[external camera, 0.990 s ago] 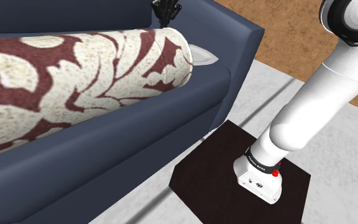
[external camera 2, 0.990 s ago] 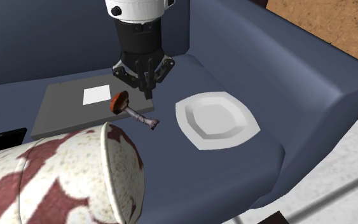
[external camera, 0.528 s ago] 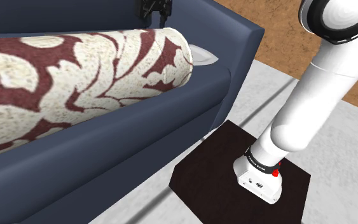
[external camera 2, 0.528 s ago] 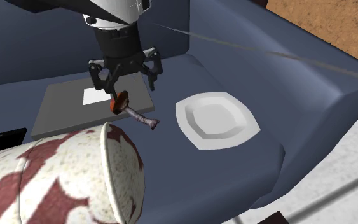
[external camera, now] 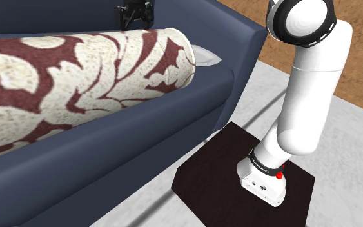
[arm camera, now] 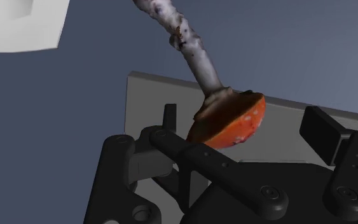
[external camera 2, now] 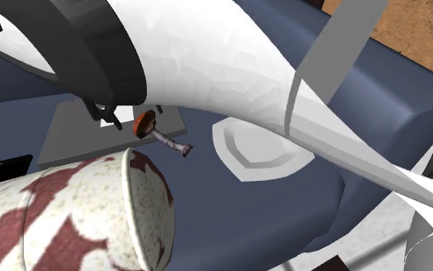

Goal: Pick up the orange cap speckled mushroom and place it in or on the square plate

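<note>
The mushroom (external camera 2: 161,135) lies on its side on the blue sofa, its orange speckled cap (external camera 2: 144,122) resting on top of a grey board (external camera 2: 68,146). The white square plate (external camera 2: 241,154) sits on the seat beside it, toward the second exterior view's right, half covered by my arm. My black gripper (arm camera: 234,168) is open and hangs just over the cap (arm camera: 231,121). Its fingers stand apart on either side and do not touch it. The pale stem (arm camera: 184,38) points away toward the plate (arm camera: 18,25). In the shoulder view the gripper (external camera: 135,13) shows behind the bolster.
A big cream and maroon patterned bolster (external camera: 77,71) lies along the sofa's front and hides most of the seat from the shoulder view. A flat black object (external camera 2: 3,169) lies by the grey board. The sofa's arm and back (external camera 2: 407,115) wall in the seat.
The gripper went from shut to open and slid toward the second exterior view's left, down over the cap. My arm swung across that view. The mushroom stayed put.
</note>
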